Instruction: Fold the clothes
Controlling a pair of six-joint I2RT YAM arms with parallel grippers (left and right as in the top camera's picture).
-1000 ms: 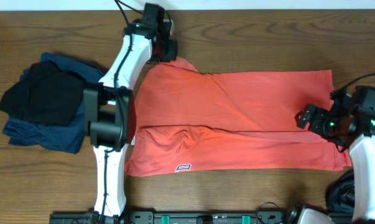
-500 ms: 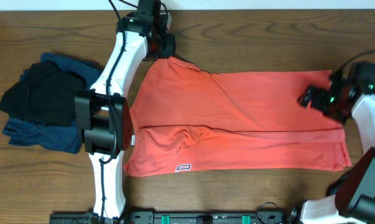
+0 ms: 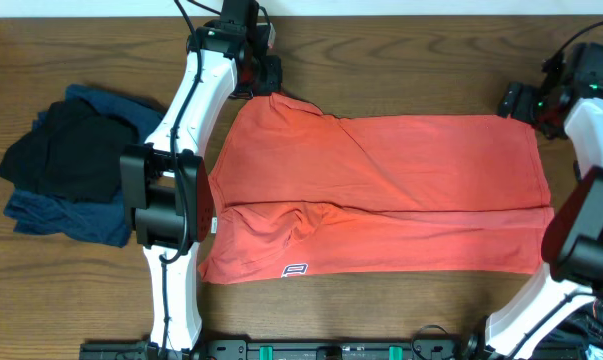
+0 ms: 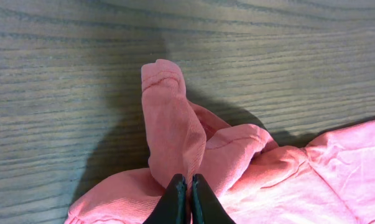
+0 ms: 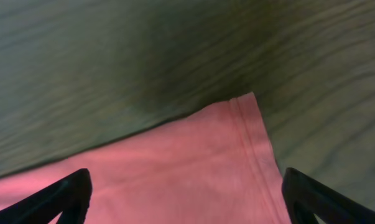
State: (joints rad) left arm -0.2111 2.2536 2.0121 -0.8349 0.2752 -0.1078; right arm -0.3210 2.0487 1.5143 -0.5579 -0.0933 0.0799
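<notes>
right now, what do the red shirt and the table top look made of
Red shirt: soft matte knit, likely cotton jersey; it bunches in limp folds where the left gripper pinches it, and the hem shows a stitched double seam. Table top: dark wood or wood-look laminate, low sheen; streaky grain lines run along it.

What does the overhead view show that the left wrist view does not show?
Only the overhead view shows the whole coral-red T-shirt laid out, its white label, the pile of dark clothes and the right gripper near the shirt's far right corner. Only the left wrist view shows the left gripper shut on a bunched fold of the shirt. Both show red fabric on the wooden table.
</notes>
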